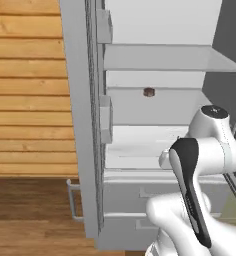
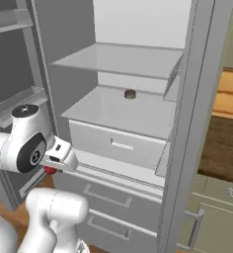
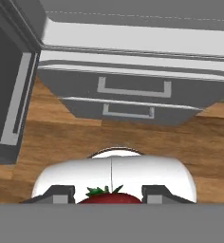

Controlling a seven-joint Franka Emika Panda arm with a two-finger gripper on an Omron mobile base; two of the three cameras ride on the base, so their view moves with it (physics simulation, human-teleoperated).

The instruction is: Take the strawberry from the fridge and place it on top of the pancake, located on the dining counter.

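The strawberry (image 3: 107,195) sits between the two dark finger tips of the end effector (image 3: 109,192) in the hand view, with its green leaves pointing up, so the end effector is clamped on the strawberry. In the right base view a small red spot (image 2: 50,170) shows just under the hand, in front of the open fridge (image 2: 138,118) and outside its white interior.

The hand looks down at the two lower drawers (image 3: 133,90) of the fridge and at the wooden floor (image 3: 133,137) in front of them. Inside the fridge, a small brown round item (image 1: 149,92) rests on a middle shelf (image 2: 123,111); it is well apart from the hand and is not the fruit of the task.

I judge that the picking step is done and the step in hand is the carrying: the fruit is out of the fridge and must go to the pancake on the dining counter, and neither can be seen from here. The next move calls for drawing the arm clear of the door (image 1: 82,115) and the shelves, then turning the base away toward the tabletop, keeping the grip firm. The fruit is small and round, so it could slip if the fingers loosen.
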